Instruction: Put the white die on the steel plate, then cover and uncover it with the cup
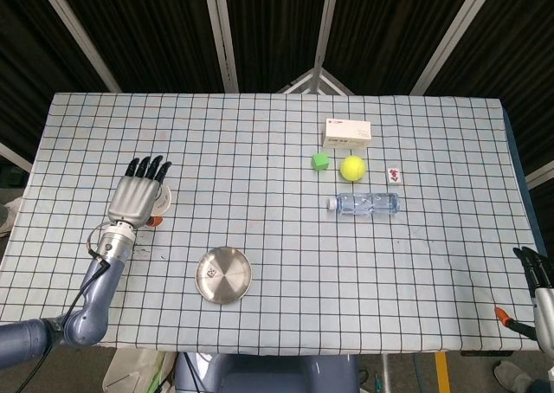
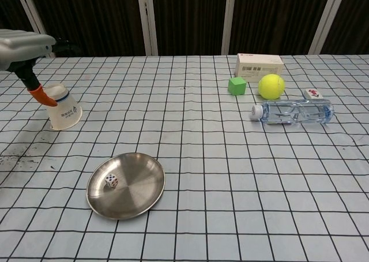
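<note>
The white die [image 2: 110, 181] lies on the left part of the round steel plate [image 2: 141, 190], which sits near the table's front edge; in the head view the die [image 1: 209, 274] and plate [image 1: 234, 280] show there too. A white paper cup [image 2: 63, 107] stands upside down on the table, left of and behind the plate. My left hand [image 1: 138, 194] hovers over the cup [image 1: 162, 201] with its fingers stretched out, and its orange thumb tip [image 2: 41, 94] is right beside the cup's upper left edge. It holds nothing. My right hand [image 1: 537, 276] shows only at the far right edge, off the table.
At the back right lie a white box [image 2: 259, 66], a green cube [image 2: 236, 86], a yellow tennis ball [image 2: 271, 86], a small tile [image 2: 312, 93] and a water bottle [image 2: 294, 111] on its side.
</note>
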Available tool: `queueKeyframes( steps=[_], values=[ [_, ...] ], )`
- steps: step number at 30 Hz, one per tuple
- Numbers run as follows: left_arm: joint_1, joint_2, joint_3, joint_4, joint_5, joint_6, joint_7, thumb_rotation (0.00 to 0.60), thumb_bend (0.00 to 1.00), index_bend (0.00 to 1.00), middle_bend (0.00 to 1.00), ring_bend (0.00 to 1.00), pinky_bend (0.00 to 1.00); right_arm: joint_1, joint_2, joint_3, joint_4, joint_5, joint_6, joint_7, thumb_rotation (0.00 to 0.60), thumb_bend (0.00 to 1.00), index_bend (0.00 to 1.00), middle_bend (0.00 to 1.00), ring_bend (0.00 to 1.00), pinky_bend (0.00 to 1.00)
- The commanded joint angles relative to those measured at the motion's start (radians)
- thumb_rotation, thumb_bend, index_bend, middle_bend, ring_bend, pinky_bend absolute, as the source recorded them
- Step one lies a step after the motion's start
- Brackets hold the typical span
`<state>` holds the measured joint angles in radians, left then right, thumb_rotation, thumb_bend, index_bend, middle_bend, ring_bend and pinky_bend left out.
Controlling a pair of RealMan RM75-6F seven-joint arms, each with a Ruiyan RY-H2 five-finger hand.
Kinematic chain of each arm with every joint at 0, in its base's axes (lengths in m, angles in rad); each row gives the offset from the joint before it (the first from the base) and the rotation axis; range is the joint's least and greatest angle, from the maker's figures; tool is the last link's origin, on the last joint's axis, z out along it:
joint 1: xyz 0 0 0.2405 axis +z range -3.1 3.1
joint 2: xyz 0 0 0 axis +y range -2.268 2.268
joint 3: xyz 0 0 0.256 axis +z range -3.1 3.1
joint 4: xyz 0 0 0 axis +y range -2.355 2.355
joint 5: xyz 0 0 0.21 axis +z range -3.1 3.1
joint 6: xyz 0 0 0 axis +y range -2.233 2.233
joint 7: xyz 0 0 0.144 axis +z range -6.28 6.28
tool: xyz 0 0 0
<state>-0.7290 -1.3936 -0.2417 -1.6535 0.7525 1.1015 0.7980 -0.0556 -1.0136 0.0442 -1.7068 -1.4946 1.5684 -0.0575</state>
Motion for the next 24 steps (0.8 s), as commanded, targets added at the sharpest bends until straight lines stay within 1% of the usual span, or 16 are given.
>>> queueKeyframes(
  steps=[1, 6, 9, 14, 21, 24],
  values=[
    [-0.017, -0.018, -0.009, 0.03, -0.053, 0.011, 0.021, 0.6, 0.21, 0.09, 0.0, 0.0, 0.0, 0.0, 0.001, -0.001, 0.001, -0.001, -0.001, 0.003, 0.6, 0.04, 0.12, 0.14, 0.15, 0.14],
    [-0.031, -0.029, -0.014, 0.067, -0.108, 0.025, 0.035, 0.6, 0.22, 0.15, 0.03, 0.0, 0.0, -0.001, 0.001, -0.002, 0.003, -0.002, -0.001, 0.005, 0.6, 0.04, 0.12, 0.14, 0.15, 0.14],
    [-0.035, -0.031, -0.011, 0.077, -0.125, 0.031, 0.044, 0.6, 0.25, 0.18, 0.06, 0.0, 0.0, 0.001, -0.002, -0.001, 0.006, 0.0, -0.004, 0.003, 0.6, 0.04, 0.12, 0.14, 0.15, 0.14],
    [-0.045, -0.027, -0.007, 0.093, -0.167, 0.027, 0.057, 0.6, 0.28, 0.19, 0.08, 0.0, 0.0, 0.006, -0.007, -0.003, 0.007, 0.0, -0.013, -0.007, 0.6, 0.04, 0.12, 0.14, 0.15, 0.14],
    [-0.054, -0.027, 0.006, 0.121, -0.197, 0.011, 0.058, 0.6, 0.29, 0.2, 0.08, 0.0, 0.0, 0.005, -0.009, -0.004, 0.005, 0.001, -0.012, -0.015, 0.6, 0.04, 0.12, 0.14, 0.15, 0.14],
    [-0.057, -0.03, 0.012, 0.133, -0.198, 0.005, 0.053, 0.6, 0.29, 0.2, 0.07, 0.0, 0.0, 0.006, -0.009, -0.003, 0.005, 0.003, -0.015, -0.018, 0.6, 0.04, 0.12, 0.14, 0.15, 0.14]
  ],
)
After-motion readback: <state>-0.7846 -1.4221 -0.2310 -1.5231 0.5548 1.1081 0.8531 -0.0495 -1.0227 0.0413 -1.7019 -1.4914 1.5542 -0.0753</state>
